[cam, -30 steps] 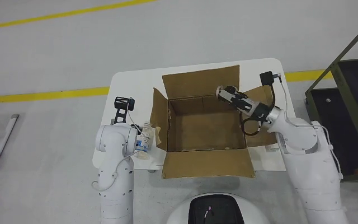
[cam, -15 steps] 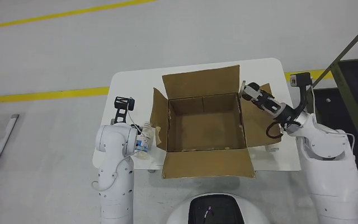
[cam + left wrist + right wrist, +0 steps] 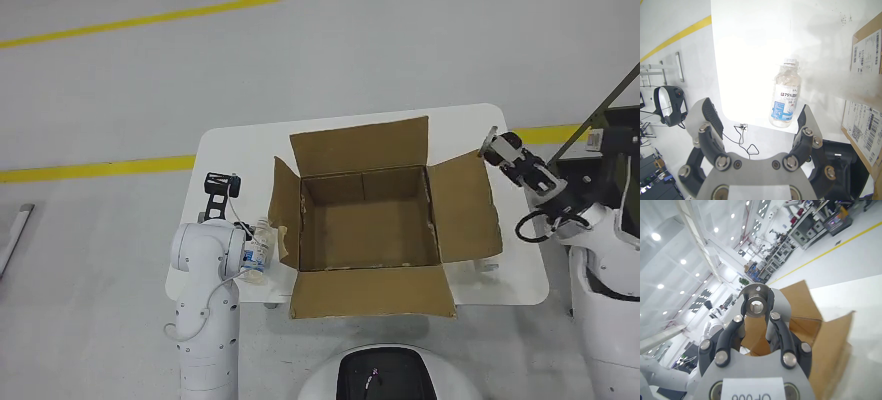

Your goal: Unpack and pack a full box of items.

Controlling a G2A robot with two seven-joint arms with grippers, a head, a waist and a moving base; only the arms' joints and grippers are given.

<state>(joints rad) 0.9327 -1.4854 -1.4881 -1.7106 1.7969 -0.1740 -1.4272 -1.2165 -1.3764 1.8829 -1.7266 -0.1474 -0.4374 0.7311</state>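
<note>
Box (image 3: 365, 232) stands open at mid-table (image 3: 240, 150), interior bare. Right gripper (image 3: 497, 148), clamped on a flanged metal bushing (image 3: 755, 305), hangs outboard of the right flap, so the free table lies below it. Left gripper (image 3: 757, 108), jaws spread, hovers over the bottle (image 3: 784, 94), whose long axis crosses the closing line.

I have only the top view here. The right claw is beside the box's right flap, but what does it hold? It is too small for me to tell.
Observer: The right claw is shut on a metal ring with a round hole through its middle.
Operator: And the left claw? The arm hides it from me.
Observer: The left claw is open and empty, over the lying bottle, not touching it.
Operator: Is the bottle capped?
Observer: Yes, a white cap is on it.
</note>
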